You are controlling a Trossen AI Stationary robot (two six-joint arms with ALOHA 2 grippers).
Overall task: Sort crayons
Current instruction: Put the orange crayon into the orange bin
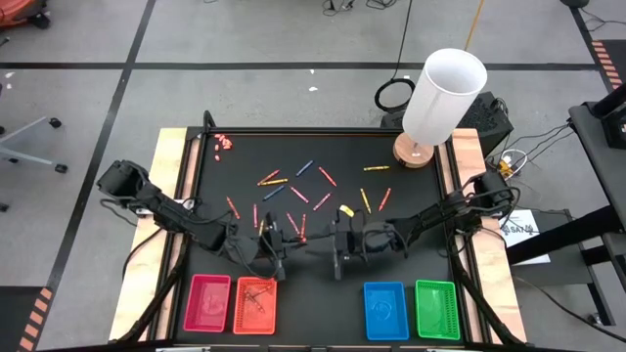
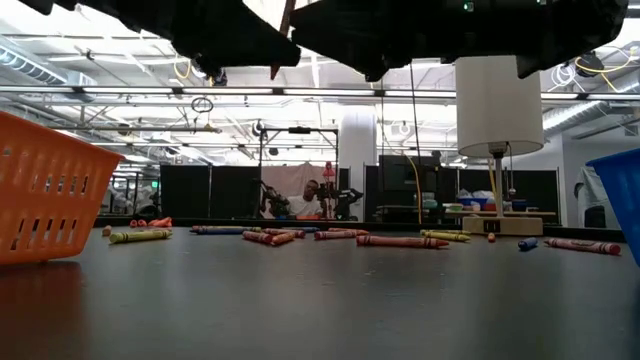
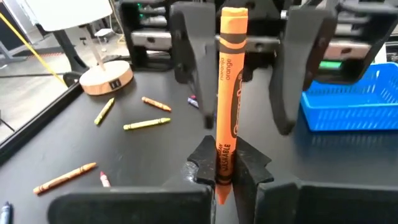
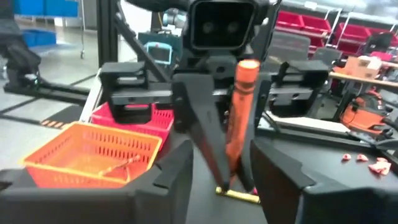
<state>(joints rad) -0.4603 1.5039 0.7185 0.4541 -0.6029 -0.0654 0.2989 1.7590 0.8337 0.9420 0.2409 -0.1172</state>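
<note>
Sorted: few thin wax crayons (image 1: 256,296) inside orange mesh tray (image 1: 256,320) | Left: many scattered beyond tray | Handover: left gripper (image 3: 224,167) clamped on upright orange crayon (image 3: 227,87); right gripper (image 4: 219,163) part-open.

My bench (image 1: 323,274), black top: loose crayons (image 1: 298,194) scattered mid-bench, pink bits (image 1: 224,144) at a far corner, lamp (image 1: 430,108) opposite, pink (image 1: 207,303), orange (image 1: 255,305), blue (image 1: 385,311), green (image 1: 437,310) trays along near edge.

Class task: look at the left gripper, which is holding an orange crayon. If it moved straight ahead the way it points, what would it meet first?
Most likely the right gripper, facing the left gripper just beyond the orange crayon; the exact gap is unclear.
</note>
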